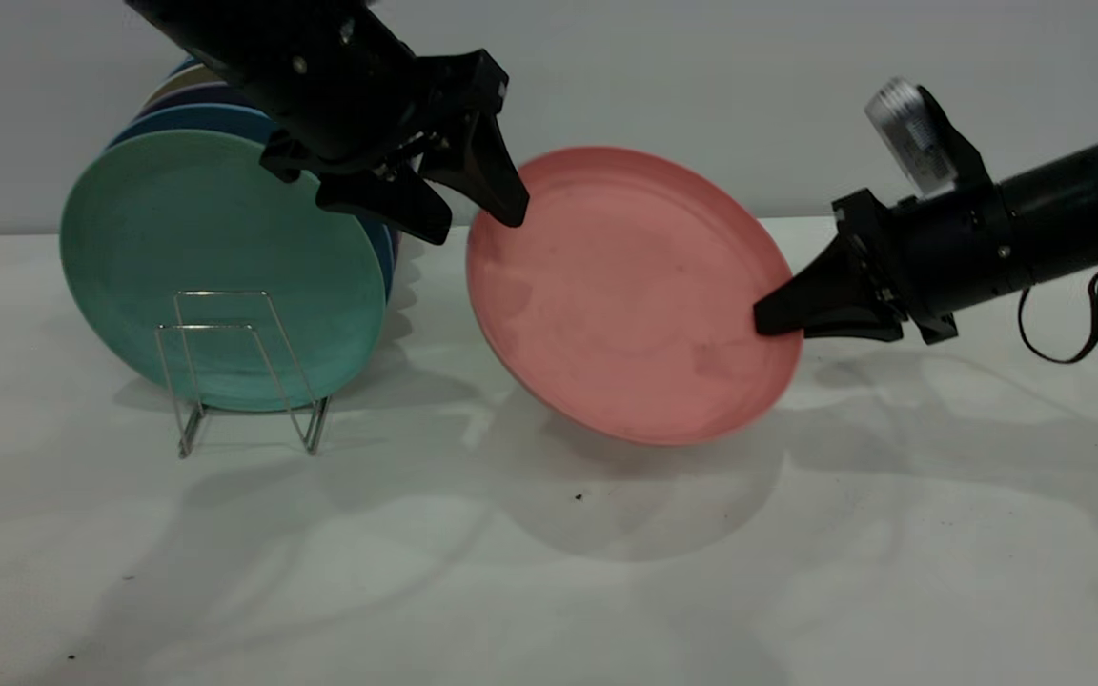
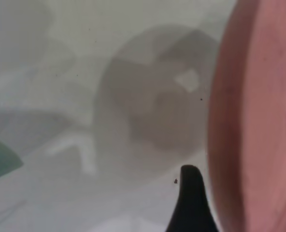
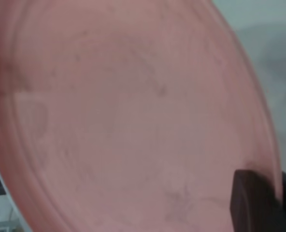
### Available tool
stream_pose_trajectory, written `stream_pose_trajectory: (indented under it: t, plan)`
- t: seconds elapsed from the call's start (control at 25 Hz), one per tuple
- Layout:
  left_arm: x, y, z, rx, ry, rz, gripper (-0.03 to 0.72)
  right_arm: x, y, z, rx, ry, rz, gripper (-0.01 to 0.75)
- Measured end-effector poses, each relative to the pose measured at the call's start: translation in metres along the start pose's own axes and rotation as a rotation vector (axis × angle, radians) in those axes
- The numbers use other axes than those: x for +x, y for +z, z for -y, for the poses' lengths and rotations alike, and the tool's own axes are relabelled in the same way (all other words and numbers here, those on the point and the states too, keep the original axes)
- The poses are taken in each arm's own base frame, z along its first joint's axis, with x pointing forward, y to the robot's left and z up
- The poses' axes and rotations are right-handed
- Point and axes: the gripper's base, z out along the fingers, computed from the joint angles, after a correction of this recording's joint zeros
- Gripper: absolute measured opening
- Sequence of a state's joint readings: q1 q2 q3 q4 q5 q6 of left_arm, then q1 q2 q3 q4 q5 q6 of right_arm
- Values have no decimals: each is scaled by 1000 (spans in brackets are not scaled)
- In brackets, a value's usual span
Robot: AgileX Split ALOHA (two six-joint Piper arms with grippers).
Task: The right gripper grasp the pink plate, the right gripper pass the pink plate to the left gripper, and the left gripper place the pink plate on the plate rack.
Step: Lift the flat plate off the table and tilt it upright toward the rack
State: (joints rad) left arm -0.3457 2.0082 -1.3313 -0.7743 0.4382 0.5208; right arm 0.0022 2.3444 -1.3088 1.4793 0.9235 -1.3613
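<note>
The pink plate (image 1: pixel 630 295) hangs tilted above the table, its face toward the exterior camera. My right gripper (image 1: pixel 763 322) is shut on its right rim; in the right wrist view one finger (image 3: pixel 251 203) lies on the plate's face (image 3: pixel 133 111) and the other is behind the rim. My left gripper (image 1: pixel 473 221) is open at the plate's upper left rim, with one finger in front of the plate and one to its left. In the left wrist view one finger (image 2: pixel 191 198) shows beside the plate (image 2: pixel 259 121). The wire plate rack (image 1: pixel 244 372) stands at the left.
A teal-green plate (image 1: pixel 215 267) stands upright in the rack, with blue and other plates (image 1: pixel 225 119) stacked behind it. The white table (image 1: pixel 549 572) stretches in front. A grey wall is behind.
</note>
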Motion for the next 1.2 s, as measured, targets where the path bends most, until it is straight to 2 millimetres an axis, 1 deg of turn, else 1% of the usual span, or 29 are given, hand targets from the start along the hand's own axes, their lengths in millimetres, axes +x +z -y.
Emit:
stream_pose_trajectory:
  t: [0.12, 0.36, 0.48, 0.56, 0.64, 0.72, 0.84, 0.96, 1.08, 1.2]
  plan:
    - [-1, 3, -1, -1, -17, 15, 513, -2, -2, -7, -45, -8, -3, 19]
    - [1, 10, -3, 17, -68, 16, 264, 0, 0, -15, -102, -15, -21, 23]
    - [1, 11, -3, 19, -74, 16, 160, 1, 3, -17, -107, -20, -30, 30]
    - [0, 11, -3, 23, -79, 18, 109, 1, 4, -18, -105, -24, -34, 44]
    - [1, 11, -3, 25, -80, 16, 97, 2, 4, -18, -105, -25, -36, 77]
    - [1, 11, -2, 26, -80, 14, 97, 2, 4, -19, -114, -26, -39, 137]
    - [1, 11, -2, 26, -77, 14, 97, 0, 1, -24, -125, -42, -41, 267]
    - [-2, 8, -2, 26, -55, 33, 97, -12, -12, -39, -118, -95, -19, 394]
    - [-7, 0, 2, 27, 9, 70, 97, -30, -35, -56, -65, -160, 49, 463]
    - [-8, -4, 1, 5, 154, 71, 94, -51, -76, -78, -43, -205, 152, 482]
